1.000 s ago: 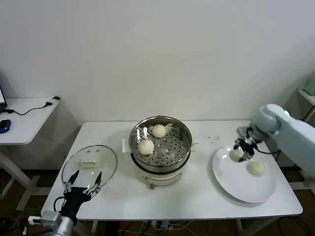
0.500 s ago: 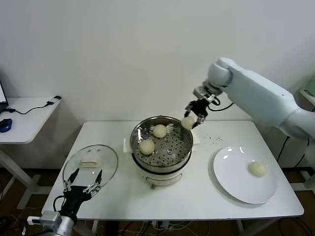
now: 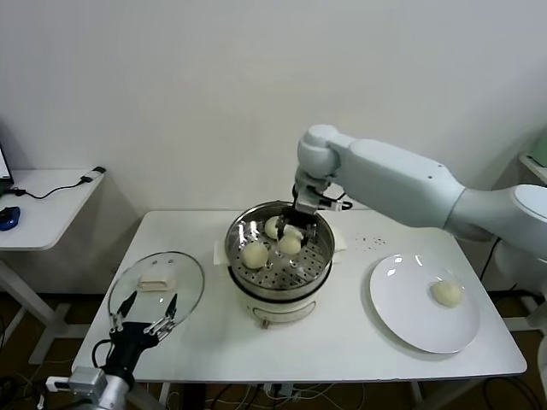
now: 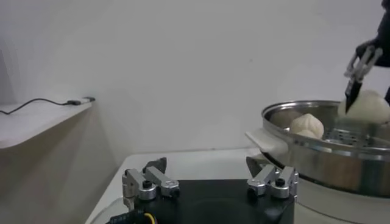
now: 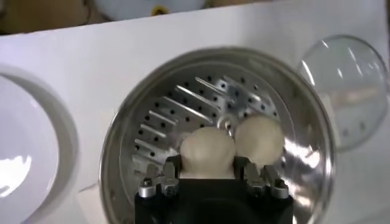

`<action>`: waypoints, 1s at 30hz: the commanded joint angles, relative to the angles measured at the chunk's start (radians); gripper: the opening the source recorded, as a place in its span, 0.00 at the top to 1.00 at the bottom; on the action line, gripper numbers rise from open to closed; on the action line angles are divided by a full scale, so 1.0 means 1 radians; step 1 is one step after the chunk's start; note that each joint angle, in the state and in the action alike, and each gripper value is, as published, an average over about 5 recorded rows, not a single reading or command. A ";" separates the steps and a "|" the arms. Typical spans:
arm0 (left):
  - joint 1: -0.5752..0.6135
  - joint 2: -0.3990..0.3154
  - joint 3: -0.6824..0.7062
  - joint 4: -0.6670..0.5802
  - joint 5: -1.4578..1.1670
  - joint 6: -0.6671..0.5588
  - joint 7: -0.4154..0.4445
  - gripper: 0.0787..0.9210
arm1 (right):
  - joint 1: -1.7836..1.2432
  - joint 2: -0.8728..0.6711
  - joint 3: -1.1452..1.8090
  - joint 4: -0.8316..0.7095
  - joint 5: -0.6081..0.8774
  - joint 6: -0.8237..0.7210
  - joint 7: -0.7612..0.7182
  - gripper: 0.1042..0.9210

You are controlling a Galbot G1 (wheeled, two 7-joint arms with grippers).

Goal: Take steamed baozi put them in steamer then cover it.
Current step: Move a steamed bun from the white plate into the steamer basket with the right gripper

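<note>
The steamer (image 3: 318, 259) stands mid-table, a shiny steel pot with a perforated tray. Two steamed baozi (image 3: 254, 254) (image 3: 273, 226) lie on the tray. My right gripper (image 3: 292, 234) reaches down into the pot, shut on a third baozi (image 3: 291, 246). In the right wrist view that bun (image 5: 207, 148) sits between the fingers (image 5: 172, 165), next to another baozi (image 5: 259, 137), inside the steamer (image 5: 122, 143). One more baozi (image 3: 447, 293) lies on the white plate (image 3: 408, 316). My left gripper (image 3: 142, 319) is parked open at the front left, over the glass lid (image 3: 184, 295).
The plate lies at the table's right end, the lid (image 5: 350, 85) flat at the left with its cream handle (image 3: 155, 285). A side table (image 3: 43, 205) with a cable stands far left. The left wrist view shows the steamer (image 4: 323, 155) beyond the open left gripper (image 4: 210, 176).
My right gripper carried a baozi from the plate leftward across the table and lowered it into the steamer. The left arm has not moved.
</note>
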 commanded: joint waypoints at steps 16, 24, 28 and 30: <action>-0.001 0.000 -0.003 -0.003 -0.009 0.002 0.000 0.12 | -0.110 0.065 -0.014 0.063 -0.193 0.097 0.022 0.43; -0.002 0.001 -0.004 -0.003 -0.009 0.005 0.002 0.12 | -0.108 0.002 0.018 0.105 -0.165 0.055 0.059 0.33; -0.002 0.001 -0.002 -0.003 -0.009 0.005 0.003 0.12 | -0.077 -0.072 0.071 0.126 -0.113 -0.007 0.034 0.19; -0.003 0.001 -0.001 -0.004 -0.011 0.006 0.003 0.12 | -0.067 -0.116 0.119 0.133 -0.075 -0.072 0.002 0.14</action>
